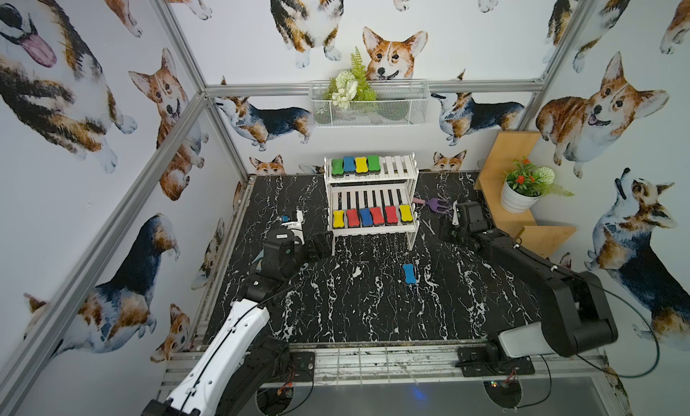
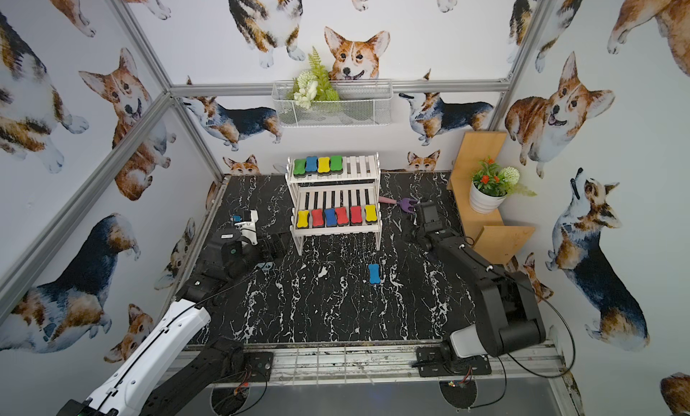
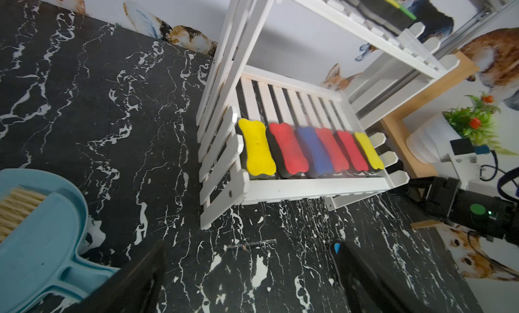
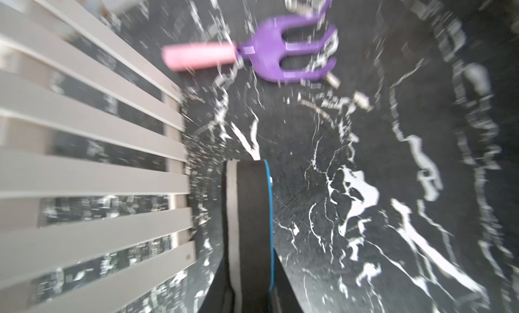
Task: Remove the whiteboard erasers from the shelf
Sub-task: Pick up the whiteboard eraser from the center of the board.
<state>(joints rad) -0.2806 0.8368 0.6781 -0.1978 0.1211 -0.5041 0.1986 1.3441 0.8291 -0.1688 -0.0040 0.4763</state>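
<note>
Grip: clamping blue-topped eraser point(image 4: 248, 202) edgewise in right gripper point(image 4: 248, 269), just beyond shelf's point(image 1: 373, 231) right end, likely for setting down on table point(image 1: 336, 302). Holding left gripper point(image 3: 248, 245) spread wide, facing lower tier's point(image 3: 309, 185) left end, nearest yellow eraser point(image 3: 257, 148), long axis running front to back.

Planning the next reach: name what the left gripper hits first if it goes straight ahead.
The open left gripper would likely meet the shelf first, at its lower front corner; depth is unclear.
</note>
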